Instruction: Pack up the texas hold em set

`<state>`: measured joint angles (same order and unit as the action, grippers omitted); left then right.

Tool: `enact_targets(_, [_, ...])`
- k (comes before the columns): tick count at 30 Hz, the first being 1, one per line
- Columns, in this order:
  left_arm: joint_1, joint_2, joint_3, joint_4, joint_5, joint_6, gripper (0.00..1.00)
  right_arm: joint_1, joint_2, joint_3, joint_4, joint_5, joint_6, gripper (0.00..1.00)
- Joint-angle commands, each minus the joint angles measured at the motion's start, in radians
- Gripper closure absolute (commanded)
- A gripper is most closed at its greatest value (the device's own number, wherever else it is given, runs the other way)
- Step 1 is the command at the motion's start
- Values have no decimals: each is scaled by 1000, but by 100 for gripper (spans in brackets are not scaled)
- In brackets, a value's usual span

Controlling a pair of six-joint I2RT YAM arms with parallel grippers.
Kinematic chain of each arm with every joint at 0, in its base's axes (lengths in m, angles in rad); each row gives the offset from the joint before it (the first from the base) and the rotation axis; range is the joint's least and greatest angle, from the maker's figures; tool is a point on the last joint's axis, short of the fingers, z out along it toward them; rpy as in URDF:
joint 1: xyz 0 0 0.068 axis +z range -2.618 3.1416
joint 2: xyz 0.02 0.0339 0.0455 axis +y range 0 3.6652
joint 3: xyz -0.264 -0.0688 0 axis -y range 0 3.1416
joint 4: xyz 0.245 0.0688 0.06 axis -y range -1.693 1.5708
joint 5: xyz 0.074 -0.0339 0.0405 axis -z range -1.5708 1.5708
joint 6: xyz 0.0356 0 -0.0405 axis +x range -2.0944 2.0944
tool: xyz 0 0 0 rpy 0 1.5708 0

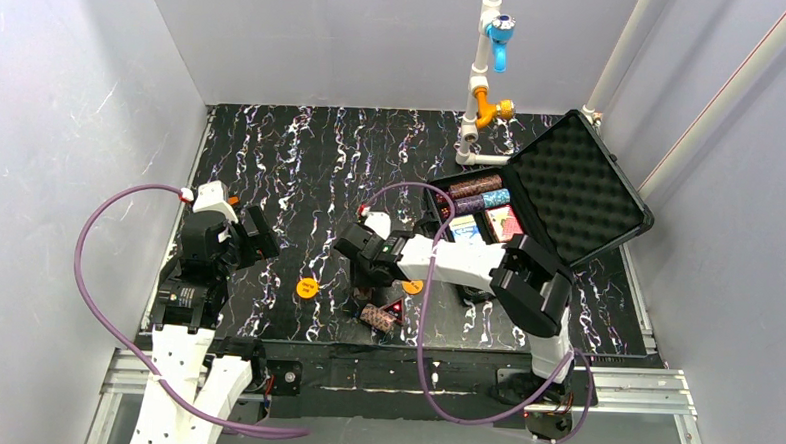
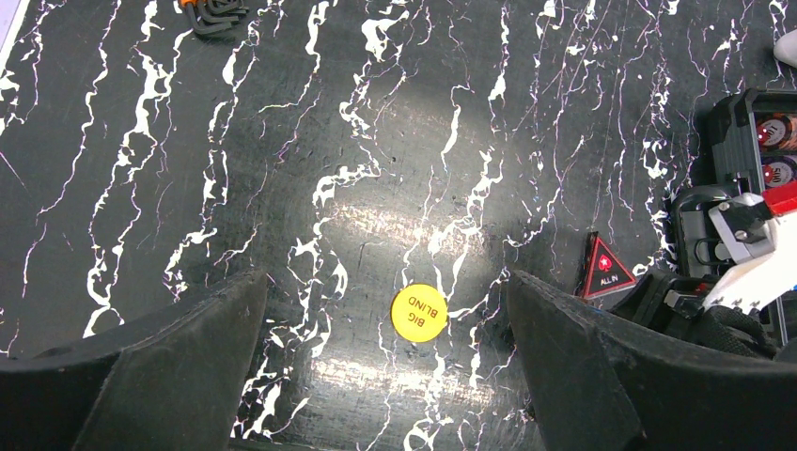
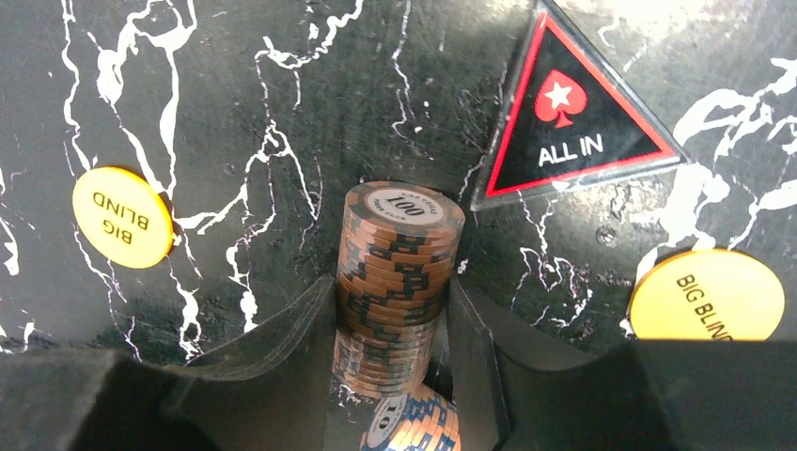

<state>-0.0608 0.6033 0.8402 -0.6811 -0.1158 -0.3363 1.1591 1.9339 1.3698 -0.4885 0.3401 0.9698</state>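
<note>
Marbled black tabletop (image 2: 376, 113); right hand (image 3: 390, 291) tight around half-hidden chip roll (image 3: 399, 244), left hand (image 2: 385, 282) spread wide above disc (image 2: 419, 312).

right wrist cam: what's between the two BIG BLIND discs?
In the right wrist view, a brown chip roll, held in the right gripper, lies between the image-left disc and image-right disc. The ALL IN marker sits off that line.

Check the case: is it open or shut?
Open: the lid stands tilted back, foam showing, with chip rolls and decks visible inside.
</note>
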Motion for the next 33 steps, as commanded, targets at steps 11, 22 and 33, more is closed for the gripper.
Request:
enact_targets(11, [4,17,-1,0,-10,6,1,5,132,216,-62,22,-615,66])
enact_targets(22, [5,41,0,-1,-9,6,1,5,160,235,-71,29,-811,46])
enact_targets(33, [4,41,-1,2,-7,6,1,5,171,256,-81,46,-835,36])
